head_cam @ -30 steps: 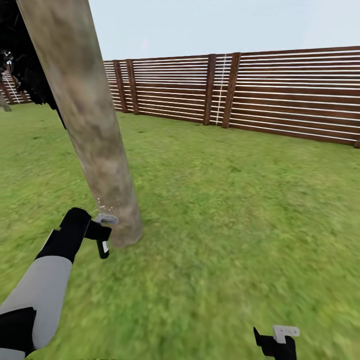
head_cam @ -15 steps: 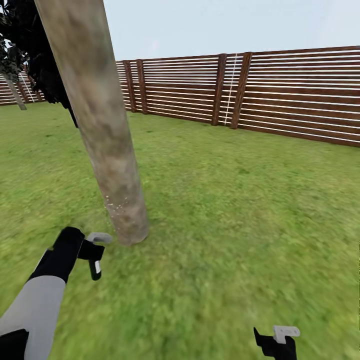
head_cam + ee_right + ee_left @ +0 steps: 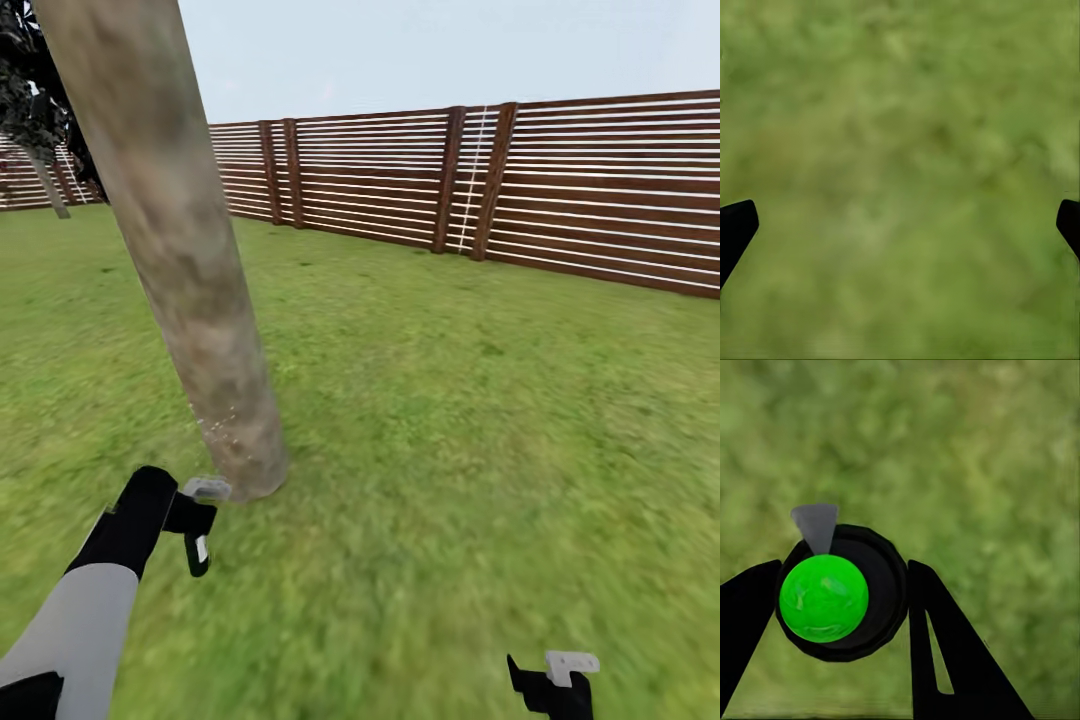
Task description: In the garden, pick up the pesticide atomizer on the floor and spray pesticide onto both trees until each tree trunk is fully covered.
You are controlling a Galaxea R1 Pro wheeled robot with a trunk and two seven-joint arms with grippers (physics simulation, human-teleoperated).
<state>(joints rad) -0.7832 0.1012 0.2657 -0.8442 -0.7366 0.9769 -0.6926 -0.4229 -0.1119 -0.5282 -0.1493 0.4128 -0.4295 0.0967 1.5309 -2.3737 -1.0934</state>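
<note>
1. Spraying step in hand: left gripper [image 3: 200,520] clamps the pesticide atomizer [image 3: 840,592] beside the tree trunk [image 3: 190,290] base.
2. Right gripper [image 3: 555,680] spread wide, empty.
3. Next: lower nozzle along trunk.

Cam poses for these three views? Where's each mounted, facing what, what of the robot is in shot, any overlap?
Head view: on the head, facing forward and down over lawn to the tree trunk and fence; left arm with left gripper and right gripper show.
Left wrist view: near that gripper, looking along its fingers down at grass; pesticide atomizer clamped between them.
Right wrist view: looking down at grass; fingertips wide apart.
Shared: head and left wrist views both show the held atomizer; all three show grass.
</note>
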